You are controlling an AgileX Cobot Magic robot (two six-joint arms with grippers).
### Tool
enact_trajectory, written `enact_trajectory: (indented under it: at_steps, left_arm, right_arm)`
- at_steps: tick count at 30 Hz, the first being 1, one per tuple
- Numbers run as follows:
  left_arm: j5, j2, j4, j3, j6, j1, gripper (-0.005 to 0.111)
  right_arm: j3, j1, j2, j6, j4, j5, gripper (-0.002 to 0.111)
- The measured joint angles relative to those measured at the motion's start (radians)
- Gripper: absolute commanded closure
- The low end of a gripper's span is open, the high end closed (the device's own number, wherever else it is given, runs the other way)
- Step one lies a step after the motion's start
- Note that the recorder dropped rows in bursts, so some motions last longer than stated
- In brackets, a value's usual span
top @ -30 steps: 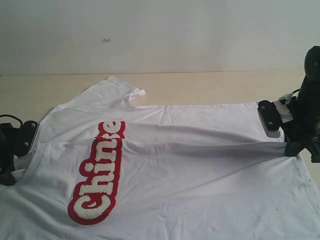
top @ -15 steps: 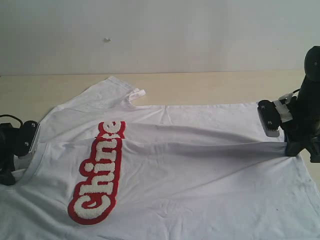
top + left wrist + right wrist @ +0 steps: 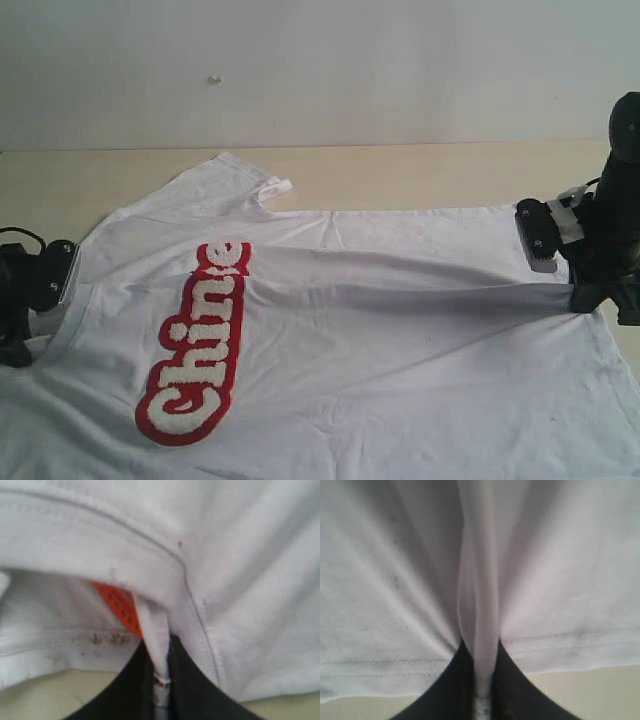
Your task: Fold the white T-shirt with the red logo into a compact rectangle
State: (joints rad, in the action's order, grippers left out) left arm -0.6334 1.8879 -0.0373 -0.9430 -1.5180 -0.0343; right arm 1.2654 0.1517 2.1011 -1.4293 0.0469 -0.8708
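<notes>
As left fingers [image 3: 131,692] and right fingers [image 3: 447,692] pinch the white T-shirt [image 3: 400,350], cloth overlaps the red logo [image 3: 198,345]

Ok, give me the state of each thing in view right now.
white T-shirt: lying front up, a ridge stretched between the grippers.
red logo: face up, only "Chine" showing.
left gripper: shut on the collar near the orange tag.
right gripper: shut on a pinch of hem.

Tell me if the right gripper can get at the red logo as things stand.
Probably not: the right gripper is clamped on the hem of the white T-shirt, far across from the red logo.
</notes>
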Motion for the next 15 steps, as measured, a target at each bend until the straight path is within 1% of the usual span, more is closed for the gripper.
enact_trajectory:
  at_steps: [11, 15]
  left_arm:
    - [0.047, -0.010, 0.010, 0.002, 0.015, 0.000, 0.107]
    - [0.051, -0.070, 0.014, -0.034, 0.082, 0.000, 0.107]
  right_arm:
    - [0.007, 0.003, -0.017, 0.041, -0.047, 0.000, 0.108]
    - [0.008, 0.003, -0.036, 0.059, -0.069, -0.018, 0.108]
